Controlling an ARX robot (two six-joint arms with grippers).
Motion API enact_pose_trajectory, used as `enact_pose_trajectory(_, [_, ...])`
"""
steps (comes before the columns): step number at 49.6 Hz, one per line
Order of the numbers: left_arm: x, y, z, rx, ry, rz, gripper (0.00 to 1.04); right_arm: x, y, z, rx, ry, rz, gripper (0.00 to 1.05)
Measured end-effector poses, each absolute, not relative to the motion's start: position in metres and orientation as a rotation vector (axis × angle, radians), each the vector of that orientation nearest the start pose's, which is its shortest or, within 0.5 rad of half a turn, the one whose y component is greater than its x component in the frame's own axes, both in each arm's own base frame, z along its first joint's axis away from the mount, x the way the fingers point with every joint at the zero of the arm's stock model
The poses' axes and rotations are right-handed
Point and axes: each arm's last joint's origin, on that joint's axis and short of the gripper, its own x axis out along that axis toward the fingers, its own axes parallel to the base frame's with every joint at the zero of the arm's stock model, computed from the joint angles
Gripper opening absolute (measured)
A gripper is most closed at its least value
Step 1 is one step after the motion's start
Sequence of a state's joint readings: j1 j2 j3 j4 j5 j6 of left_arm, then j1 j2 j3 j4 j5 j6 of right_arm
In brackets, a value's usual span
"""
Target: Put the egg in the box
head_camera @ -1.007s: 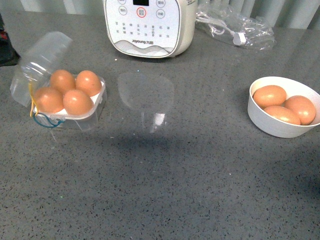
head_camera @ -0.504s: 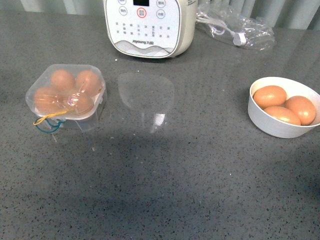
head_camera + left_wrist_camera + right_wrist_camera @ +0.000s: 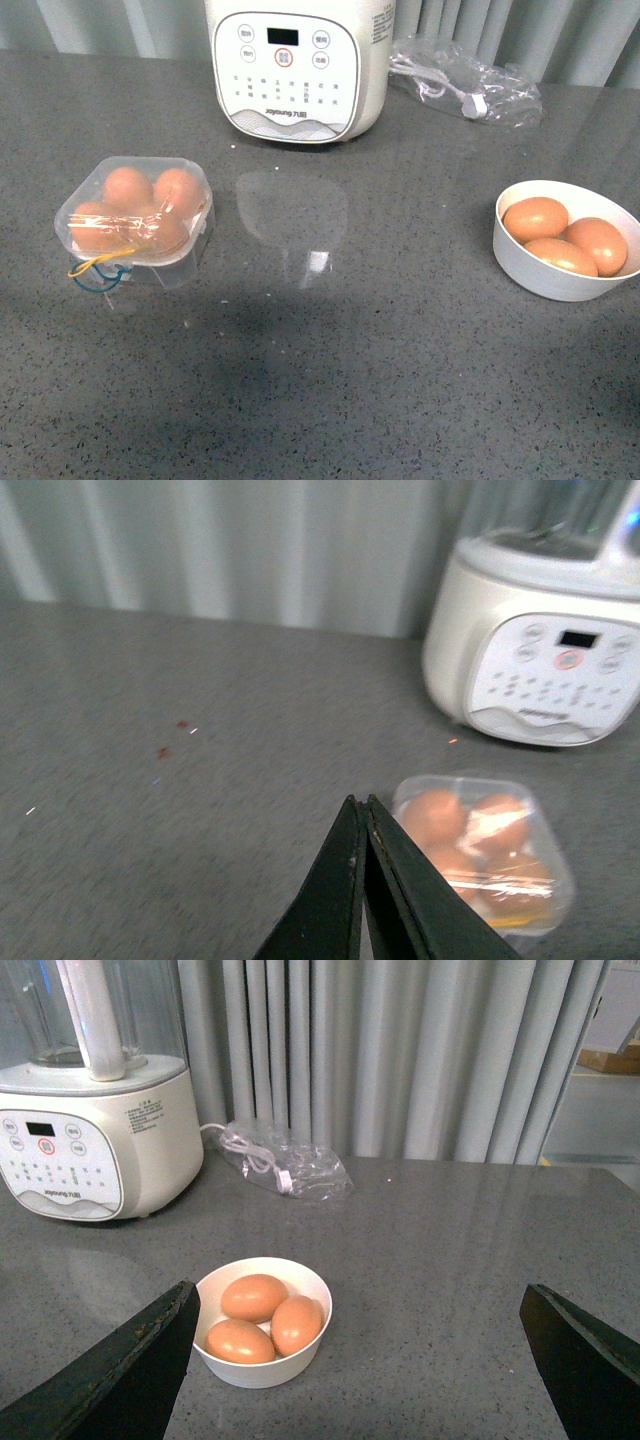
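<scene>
Black left tool (image 3: 362, 815): tips pressed together, grasping nothing, hanging above and beside the box (image 3: 485, 850). Right tool (image 3: 360, 1305): spread wide, empty, on the near side of the bowl (image 3: 262, 1322). Change: the box lid, raised a second ago, now lies down over the cells; the camera view has shifted slightly. Judgement: filling looks finished. Box (image 3: 133, 220), left of frame on the grey worktop (image 3: 330, 380): four eggs, the task egg (image 3: 178, 188) among them, indistinguishable. Bowl (image 3: 560, 280), right of frame: three eggs.

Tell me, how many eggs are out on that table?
7. Four sit in the closed clear box; its lid blurs them a little. Three lie in the white bowl. None seems hidden.
</scene>
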State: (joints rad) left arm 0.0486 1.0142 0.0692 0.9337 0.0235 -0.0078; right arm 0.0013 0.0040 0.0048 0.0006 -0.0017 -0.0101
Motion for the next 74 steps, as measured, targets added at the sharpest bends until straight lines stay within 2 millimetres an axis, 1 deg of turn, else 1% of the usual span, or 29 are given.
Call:
enact_pose_trajectory(4, [0.164,0.003,0.161,-0.008,0.022,0.017,0.04,0.098,0.0,0.165,-0.01,-0.001,0.003,0.97])
enact_pose_trajectory(9, [0.158,0.0,0.162,-0.008,0.012,0.0,0.04,0.098,0.0,0.165,-0.01,-0.001,0.003,0.97])
enact_pose_trajectory(36, [0.126,0.0,0.176,-0.007,-0.028,0.002,0.04,0.098,0.0,0.165,-0.01,-0.001,0.003,0.97])
enact_pose_trajectory(74, [0.106,0.0,0.176,-0.008,-0.031,0.002,0.04,0.098,0.0,0.165,-0.01,-0.002,0.003,0.97])
